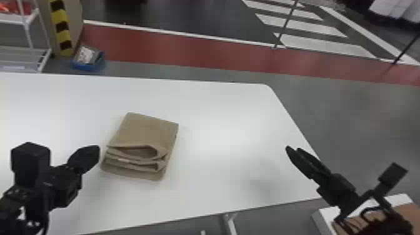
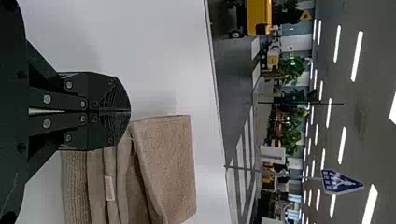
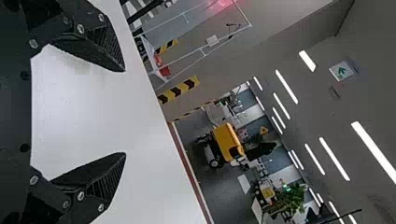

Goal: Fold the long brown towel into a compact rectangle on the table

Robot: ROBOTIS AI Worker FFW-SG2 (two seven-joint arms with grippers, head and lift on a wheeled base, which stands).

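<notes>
In the head view, the white surface (image 1: pixel 218 106) runs back to a straight far edge, rounds off at the far right corner, then slants down the right side, with a broad white stretch between the towel and the right arm. The left gripper (image 1: pixel 98 150) comes in from the lower left, its tip just beside the towel's left side; the right gripper (image 1: pixel 293 149) leans in from the lower right, up by the right edge and well apart from the cloth. The brown towel (image 1: pixel 145 129) sits left of the middle, folded into a stacked packet, its loose layers gaping toward the near side. Over in the left wrist view, the left gripper's fingers are pressed together on nothing, right by the towel's layered side, where a small pale tag (image 2: pixel 109 188) pokes out. In the right wrist view, the right gripper's fingers stand wide apart, holding nothing, with white surface behind them.
</notes>
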